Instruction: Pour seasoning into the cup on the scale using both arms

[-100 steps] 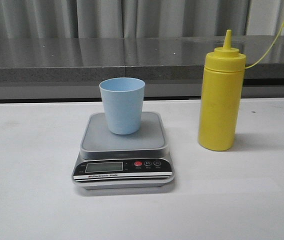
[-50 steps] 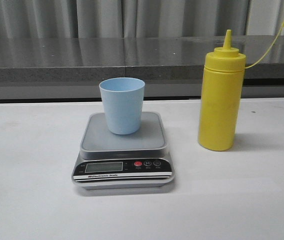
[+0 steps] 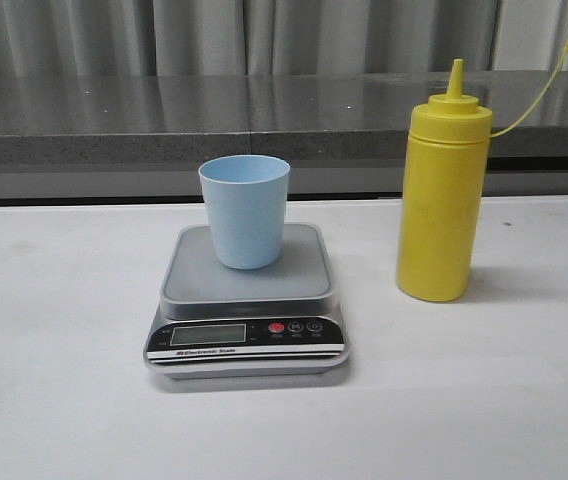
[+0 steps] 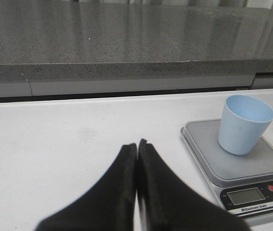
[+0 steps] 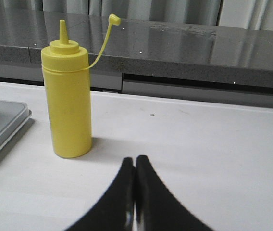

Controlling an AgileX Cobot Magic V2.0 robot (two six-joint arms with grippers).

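A pale blue cup (image 3: 245,210) stands upright on the silver-grey scale (image 3: 247,300) in the middle of the white table. The yellow seasoning bottle (image 3: 442,190) stands upright to the right of the scale, its cap strand curving up and right. Neither arm shows in the front view. In the left wrist view my left gripper (image 4: 137,144) is shut and empty over bare table, left of the scale (image 4: 208,156) and cup (image 4: 244,123). In the right wrist view my right gripper (image 5: 134,160) is shut and empty, apart from the bottle (image 5: 68,98).
A grey stone ledge (image 3: 164,120) runs along the back of the table, with curtains behind it. White tabletop (image 3: 54,300) lies on both sides of the scale and in front of it.
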